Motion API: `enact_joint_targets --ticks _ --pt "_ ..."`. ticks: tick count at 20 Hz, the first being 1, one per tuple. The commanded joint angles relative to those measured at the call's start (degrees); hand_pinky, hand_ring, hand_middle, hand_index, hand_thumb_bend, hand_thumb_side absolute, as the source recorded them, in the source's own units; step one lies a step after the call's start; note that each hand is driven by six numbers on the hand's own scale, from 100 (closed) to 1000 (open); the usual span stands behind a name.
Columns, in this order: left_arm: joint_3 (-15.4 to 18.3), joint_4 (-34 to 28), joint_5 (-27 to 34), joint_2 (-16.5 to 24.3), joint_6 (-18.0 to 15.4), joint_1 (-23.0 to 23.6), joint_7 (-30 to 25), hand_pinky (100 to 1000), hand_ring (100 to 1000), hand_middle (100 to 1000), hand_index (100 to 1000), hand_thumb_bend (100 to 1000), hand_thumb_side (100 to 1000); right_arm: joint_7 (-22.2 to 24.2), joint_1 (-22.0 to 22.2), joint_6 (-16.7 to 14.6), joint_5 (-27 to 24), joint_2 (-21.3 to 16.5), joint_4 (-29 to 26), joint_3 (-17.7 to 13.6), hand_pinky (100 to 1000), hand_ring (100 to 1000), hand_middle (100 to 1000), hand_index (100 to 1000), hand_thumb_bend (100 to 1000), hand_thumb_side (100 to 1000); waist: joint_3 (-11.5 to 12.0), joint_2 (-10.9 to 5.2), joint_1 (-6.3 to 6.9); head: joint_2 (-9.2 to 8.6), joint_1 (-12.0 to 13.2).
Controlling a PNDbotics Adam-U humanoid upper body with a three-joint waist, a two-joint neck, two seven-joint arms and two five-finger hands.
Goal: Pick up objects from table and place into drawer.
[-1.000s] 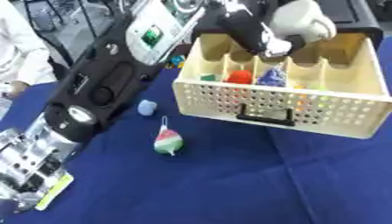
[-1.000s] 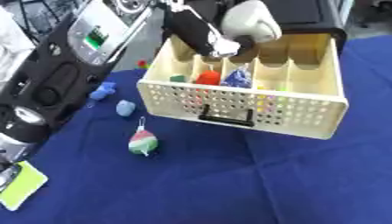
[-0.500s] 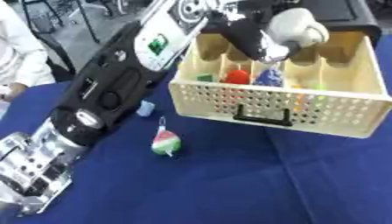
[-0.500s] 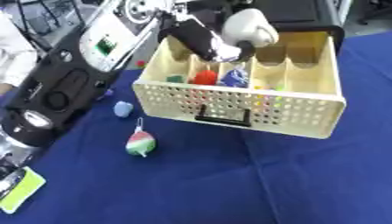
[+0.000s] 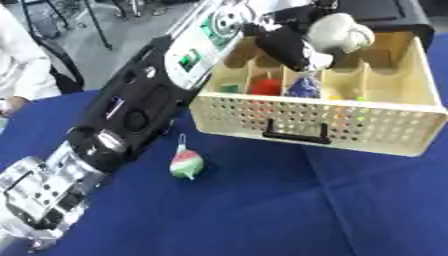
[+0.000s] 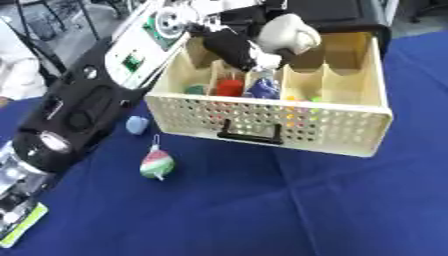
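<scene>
My left arm reaches in from the lower left, and its black hand hangs over the middle compartments of the cream perforated drawer. The fingers are curled round a white rounded object. Inside the drawer lie a green thing, a red thing and a blue thing. A red, white and green striped ornament lies on the blue cloth in front of the drawer's left end. A small light blue object sits beside my arm. My right hand shows in neither view.
The drawer has a black handle on its front and sticks out of a black cabinet at the back. A green and white flat item lies at the lower left. Blue cloth stretches across the front and right.
The whole picture has shifted only slightly, so the camera has barely moved. My left hand stays over the drawer with the white object in it.
</scene>
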Motion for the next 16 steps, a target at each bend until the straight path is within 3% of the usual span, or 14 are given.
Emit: enact_joint_targets --ticks 1,9,16 --pt "0.23 -0.80 1.44 0.45 -0.03 -1.23 -0.24 449 663 554 742 100 444 -0.10 -1.06 -0.17 -0.10 -0.41 -0.51 0.10 654 597 695 708 100 897 0.08 -0.90 -0.42 -0.60 0.16" --pt "-0.01 -0.71 2.15 0.61 0.17 -1.14 -2.20 477 686 581 763 100 456 -0.30 -1.04 0.18 0.07 -0.17 -0.51 0.03 658 597 701 707 100 896 0.11 -1.15 -0.26 -0.64 -0.04" --pt "-0.18 -0.57 1.14 0.79 -0.14 -1.02 -5.71 528 729 631 851 100 444 -0.68 -1.05 0.32 0.07 -0.11 -0.51 -0.12 664 597 708 704 100 895 0.06 -1.35 -0.22 -0.49 -0.15"
